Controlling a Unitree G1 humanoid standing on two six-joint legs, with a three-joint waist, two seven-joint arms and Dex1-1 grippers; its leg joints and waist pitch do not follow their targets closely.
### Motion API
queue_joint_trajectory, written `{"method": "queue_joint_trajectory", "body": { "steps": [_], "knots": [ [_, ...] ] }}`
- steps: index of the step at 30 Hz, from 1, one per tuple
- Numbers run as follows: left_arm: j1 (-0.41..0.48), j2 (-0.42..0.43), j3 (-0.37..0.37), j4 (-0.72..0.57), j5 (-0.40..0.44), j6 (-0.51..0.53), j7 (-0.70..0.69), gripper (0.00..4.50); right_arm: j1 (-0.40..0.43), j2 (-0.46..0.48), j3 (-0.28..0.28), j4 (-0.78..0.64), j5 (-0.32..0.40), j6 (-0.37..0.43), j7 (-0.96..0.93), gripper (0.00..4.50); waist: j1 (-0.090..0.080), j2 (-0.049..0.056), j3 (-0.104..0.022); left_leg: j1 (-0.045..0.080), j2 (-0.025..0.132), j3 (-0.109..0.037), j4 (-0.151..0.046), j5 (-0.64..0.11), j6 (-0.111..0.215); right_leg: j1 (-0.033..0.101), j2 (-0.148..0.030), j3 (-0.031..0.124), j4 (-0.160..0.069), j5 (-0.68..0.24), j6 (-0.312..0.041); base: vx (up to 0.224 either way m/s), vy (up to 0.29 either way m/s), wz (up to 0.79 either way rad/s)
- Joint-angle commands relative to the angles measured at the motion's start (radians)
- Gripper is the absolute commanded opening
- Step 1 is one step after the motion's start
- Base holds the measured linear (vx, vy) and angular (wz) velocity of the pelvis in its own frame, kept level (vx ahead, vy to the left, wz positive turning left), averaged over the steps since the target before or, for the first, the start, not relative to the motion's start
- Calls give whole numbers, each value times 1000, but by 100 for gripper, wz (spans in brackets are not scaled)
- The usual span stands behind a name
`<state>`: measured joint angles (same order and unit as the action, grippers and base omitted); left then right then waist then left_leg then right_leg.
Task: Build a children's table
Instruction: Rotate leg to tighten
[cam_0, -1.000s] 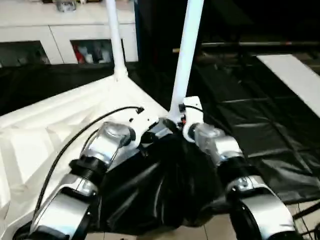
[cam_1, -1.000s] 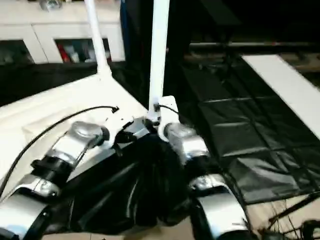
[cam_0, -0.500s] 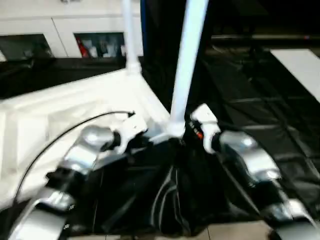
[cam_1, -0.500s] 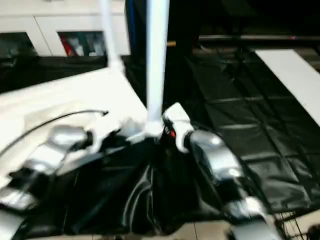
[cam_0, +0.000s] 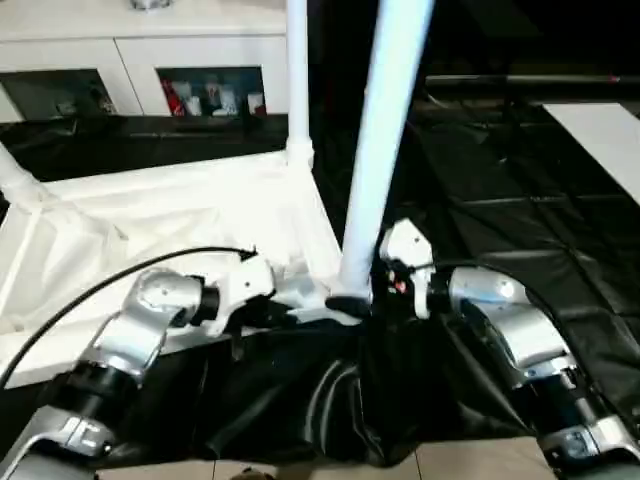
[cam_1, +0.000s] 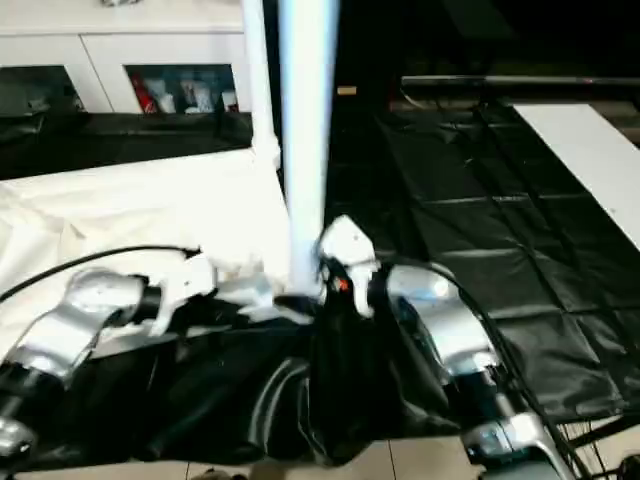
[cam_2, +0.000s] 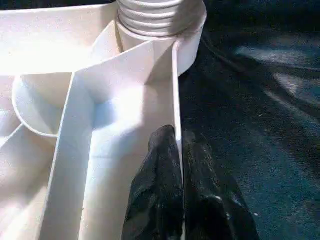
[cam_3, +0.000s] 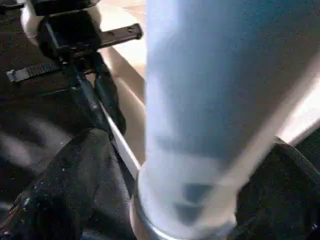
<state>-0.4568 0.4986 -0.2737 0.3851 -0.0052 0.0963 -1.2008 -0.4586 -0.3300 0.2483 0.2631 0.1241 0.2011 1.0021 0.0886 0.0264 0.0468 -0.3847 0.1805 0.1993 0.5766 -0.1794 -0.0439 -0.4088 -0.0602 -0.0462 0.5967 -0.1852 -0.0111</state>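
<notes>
Already you have three white legs standing up from the upturned top (cam_0: 150, 215) on the black sheet: far left (cam_0: 15, 180), back (cam_0: 297, 90), and the near one (cam_0: 385, 150). Any fourth I can't tell. Your left gripper (cam_2: 177, 150) pinches the thin, smooth rim; your right gripper (cam_0: 372, 298) brackets the tapered near leg, jaws spread.

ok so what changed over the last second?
Both forearms swung outward, away from each other; the head view shifted too. The right hand now sits open astride the base of the near leg; whether it gripped the leg before isn't clear. Unchanged: the left hand still pinches the tabletop rim, and the near leg and far leg stay upright in their sockets.
</notes>
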Motion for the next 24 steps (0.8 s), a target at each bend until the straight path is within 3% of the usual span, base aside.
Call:
{"method": "queue_joint_trajectory", "body": {
  "steps": [1,10,21,24],
  "knots": [
    [-7,-7,23,-52,-52,-14,-24,0,-2,-7,8,25,-7,-27,0,435,-4,0,-63,25,57,-24,-58,-157,36,49,-81,46,-55,-107,-224,0,0,0],
    [-10,-12,31,-51,-80,0,-38,0,-14,9,6,99,-18,-58,-3,435,-2,5,-68,23,54,-23,-49,-124,54,52,-78,43,-45,-37,-244,0,0,0],
    [-20,-14,26,-30,-73,-3,-39,0,-37,36,-5,161,-17,-88,-18,330,-5,7,-63,26,54,-25,-51,-208,18,47,-78,46,-53,-151,-231,0,0,0],
    [-19,-12,23,-24,-67,-5,-44,0,-38,37,-5,173,-19,-98,-14,311,-6,7,-64,25,54,-26,-51,-201,16,48,-77,45,-51,-141,-230,0,0,0]
  ]
}}
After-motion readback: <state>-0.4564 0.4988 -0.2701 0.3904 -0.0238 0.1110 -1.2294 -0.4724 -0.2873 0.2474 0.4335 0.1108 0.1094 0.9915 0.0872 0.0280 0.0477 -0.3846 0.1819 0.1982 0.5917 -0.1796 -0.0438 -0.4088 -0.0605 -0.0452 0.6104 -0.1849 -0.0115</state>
